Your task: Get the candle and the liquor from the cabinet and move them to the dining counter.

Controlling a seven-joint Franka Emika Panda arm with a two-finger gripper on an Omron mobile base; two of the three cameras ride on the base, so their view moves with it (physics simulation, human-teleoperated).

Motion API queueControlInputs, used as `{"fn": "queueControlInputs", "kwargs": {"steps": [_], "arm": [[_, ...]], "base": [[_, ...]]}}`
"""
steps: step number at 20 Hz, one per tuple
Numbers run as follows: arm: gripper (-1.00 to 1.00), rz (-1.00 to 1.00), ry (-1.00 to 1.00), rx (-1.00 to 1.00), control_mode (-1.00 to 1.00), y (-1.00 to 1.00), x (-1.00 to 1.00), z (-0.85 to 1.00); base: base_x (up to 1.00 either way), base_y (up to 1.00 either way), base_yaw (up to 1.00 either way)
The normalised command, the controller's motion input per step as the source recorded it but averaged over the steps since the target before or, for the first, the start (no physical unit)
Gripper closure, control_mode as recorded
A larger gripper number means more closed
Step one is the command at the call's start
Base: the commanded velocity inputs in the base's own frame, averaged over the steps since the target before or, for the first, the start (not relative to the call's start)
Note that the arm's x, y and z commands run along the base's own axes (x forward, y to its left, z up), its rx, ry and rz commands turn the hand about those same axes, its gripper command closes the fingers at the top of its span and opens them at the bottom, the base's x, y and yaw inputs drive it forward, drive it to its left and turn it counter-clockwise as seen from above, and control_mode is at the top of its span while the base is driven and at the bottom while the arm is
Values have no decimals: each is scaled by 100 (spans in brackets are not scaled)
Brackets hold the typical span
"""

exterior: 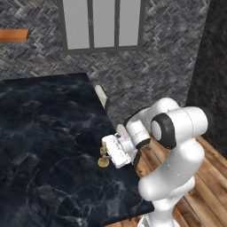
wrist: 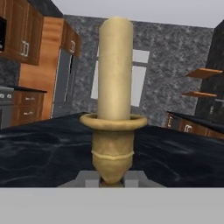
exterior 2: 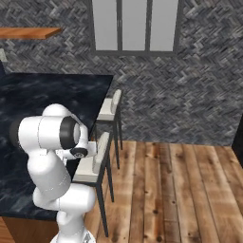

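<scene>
My gripper [exterior: 105,153] is shut on the candle [exterior: 103,158], a short cream-yellow stick in a brass holder, and holds it upright over the right-hand part of the dining counter [exterior: 44,133], a black marble slab with pale veins. Close up in the hand view, the candle [wrist: 114,87] stands tall above my gripper [wrist: 111,180], whose fingers clamp the holder's lower stem. Its base is hidden, so I cannot tell whether it touches the counter [wrist: 43,148]. Reddish-brown wall cabinets [wrist: 19,35] show far across the room. The liquor is out of view.
Two stools [exterior 2: 102,156] [exterior 2: 112,110] stand at the counter's right edge, beside my arm. A wooden floor [exterior 2: 166,190] lies to the right. A grey window [exterior: 104,24] and a wooden shelf [exterior 2: 28,32] are on the stone wall behind.
</scene>
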Motion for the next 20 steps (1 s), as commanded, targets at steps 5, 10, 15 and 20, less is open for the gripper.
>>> {"fn": "queueControlInputs", "kwargs": {"steps": [5, 10, 15, 20], "arm": [[100, 0, 0, 0, -100, 12, 17, -22], [100, 0, 0, 0, -100, 9, 15, -22], [100, 0, 0, 0, -100, 9, 3, -26], [-100, 0, -1, 0, -100, 0, 0, -32]], "base": [[0, 0, 0], [0, 0, 0], [0, 0, 0], [0, 0, 0]]}}
